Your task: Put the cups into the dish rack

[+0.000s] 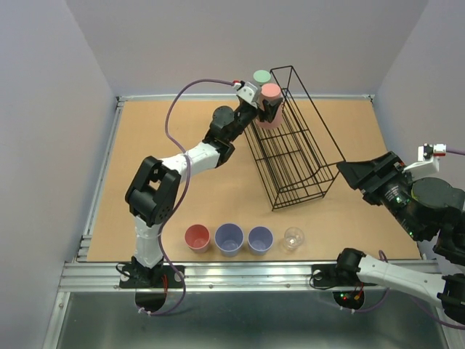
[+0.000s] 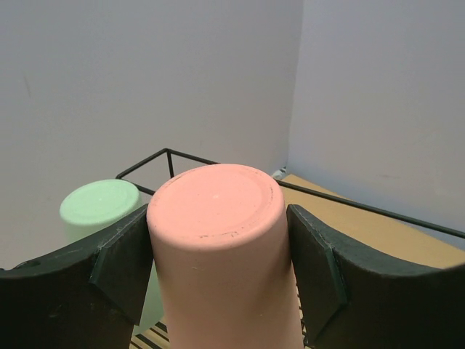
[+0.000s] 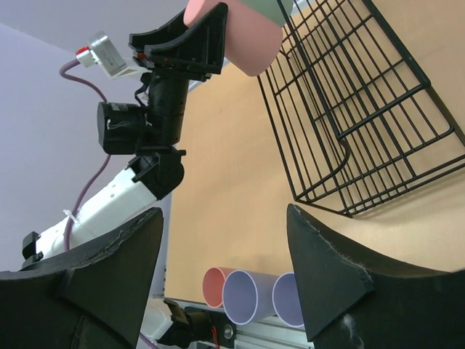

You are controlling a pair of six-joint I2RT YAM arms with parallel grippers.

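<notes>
Salmon-red plastic tumbler [image 2: 214, 218], upside down, pinched by the left end effector [image 2: 218, 276] at the black wire dish rack [image 1: 298, 138]; right end effector [image 3: 221, 254] spread. Only overhead shows the clear cup [image 1: 293, 238].

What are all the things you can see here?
Held cup: 1, salmon-red, upside down at the rack's far left corner.
Green cup: 1, pale green, upside down beside it.
Red cup: 1, salmon-red, left end of near row.
Lavender cups: 2, lavender-blue, middle of row.
Clear cup: 1, see-through, right end of row.
Dish rack: 1, black wire, right of table centre.
Table: 1, tan.
Left tool: 1, black, shut on the held cup.
Right tool: 1, black, open, empty.
</notes>
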